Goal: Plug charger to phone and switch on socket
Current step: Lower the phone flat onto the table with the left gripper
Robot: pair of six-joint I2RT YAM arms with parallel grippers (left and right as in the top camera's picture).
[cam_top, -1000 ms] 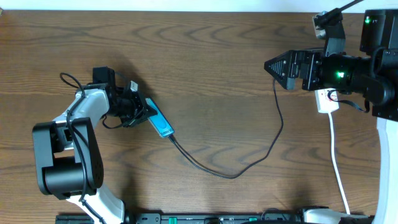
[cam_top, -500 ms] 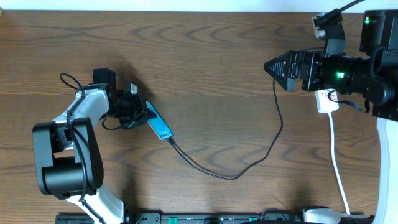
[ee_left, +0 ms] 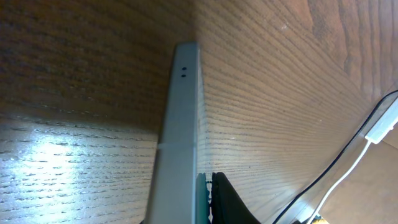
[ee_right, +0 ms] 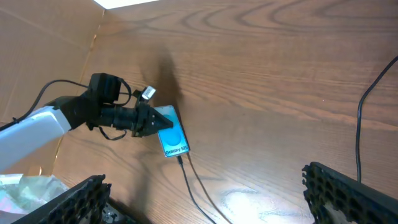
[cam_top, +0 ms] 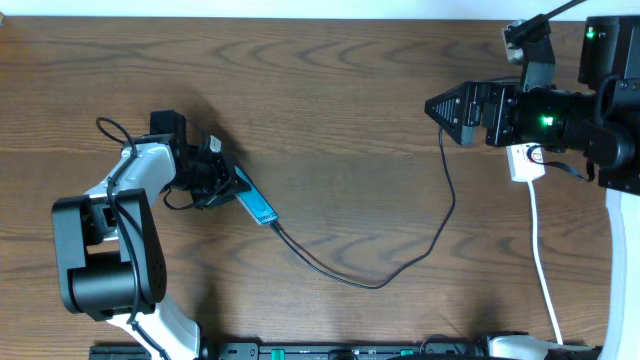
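The phone [cam_top: 258, 199], with its turquoise screen, lies slanted at the left of the table. Its upper end sits between the fingers of my left gripper [cam_top: 229, 180], which is shut on it. The left wrist view shows the phone's grey edge [ee_left: 180, 124] pressed close against one black finger [ee_left: 227, 202]. The charger [cam_top: 370, 284], a thin black cable, has its plug tip [ee_right: 180, 159] in the phone's lower end and loops right, then up. The socket [cam_top: 523, 161] shows as a white end under my right arm. My right gripper [cam_top: 437, 105] hangs wide open and holds nothing.
The socket's white lead [cam_top: 545, 270] runs down the right side to the front edge. The left arm's base [cam_top: 224, 351] stands at the front left. A white wall edge [ee_right: 124, 3] borders the far side of the brown wooden table [cam_top: 330, 90].
The phone and the left gripper have shifted slightly, and the phone looks narrower from above. The right arm and the cable have not moved.
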